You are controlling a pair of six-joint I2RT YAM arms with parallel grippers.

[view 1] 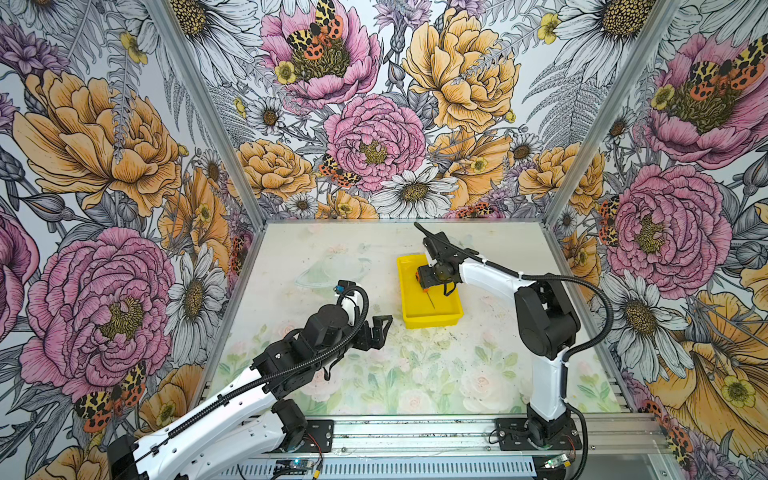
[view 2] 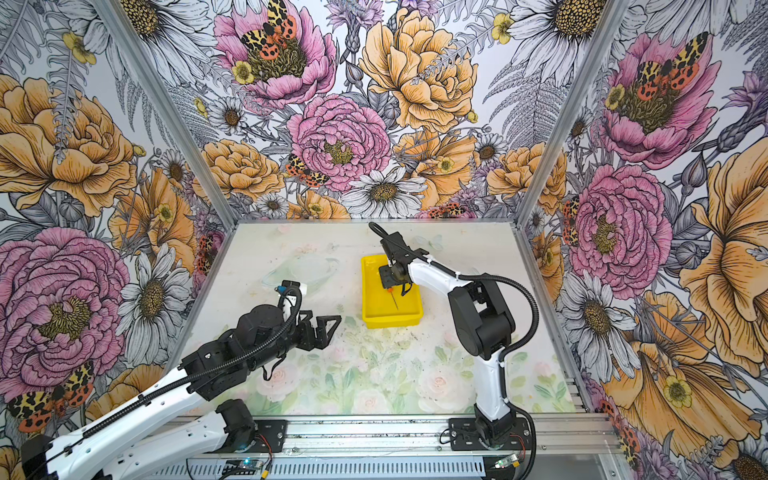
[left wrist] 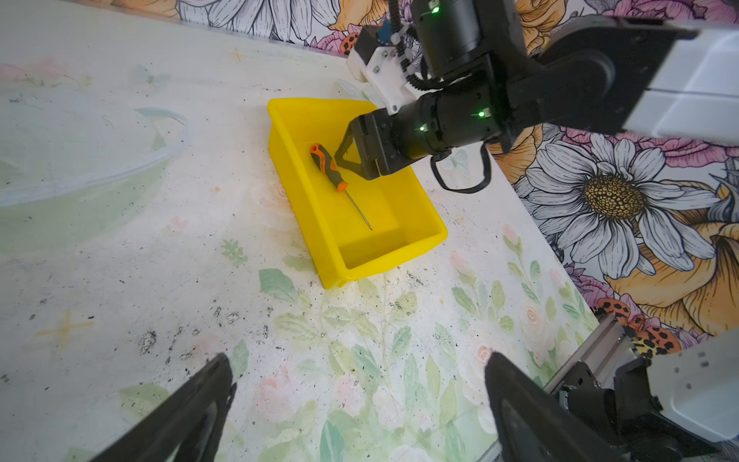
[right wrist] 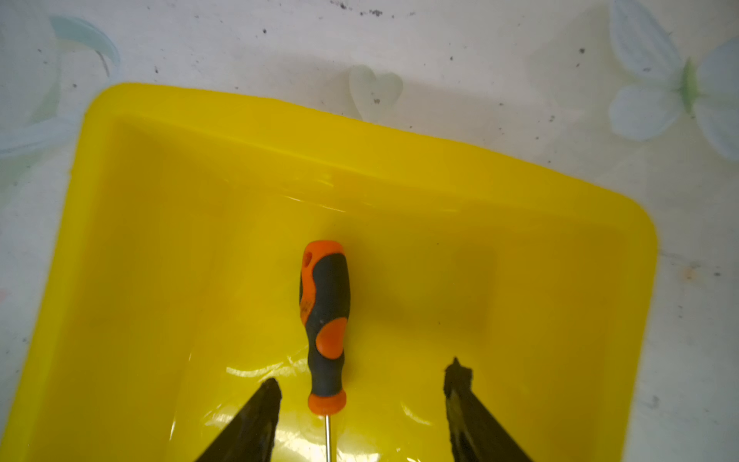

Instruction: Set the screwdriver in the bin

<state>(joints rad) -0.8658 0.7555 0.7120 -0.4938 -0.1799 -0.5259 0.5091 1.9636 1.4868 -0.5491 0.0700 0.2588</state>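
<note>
Yellow bin (view 2: 392,321), screwdriver (view 2: 393,300) lying inside, right claw (view 2: 386,280) low over it, left claw (view 2: 328,327) well aside

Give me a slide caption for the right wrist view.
Orange-and-black-handled screwdriver lying in the bright yellow plastic bin, beneath the open right gripper.

2 arms (view 1: 546,386) have white link shells (view 1: 486,272), black joint housings (view 1: 544,320), ribbed black cable conduits (view 1: 552,275) and small green lights (left wrist: 481,114).
</note>
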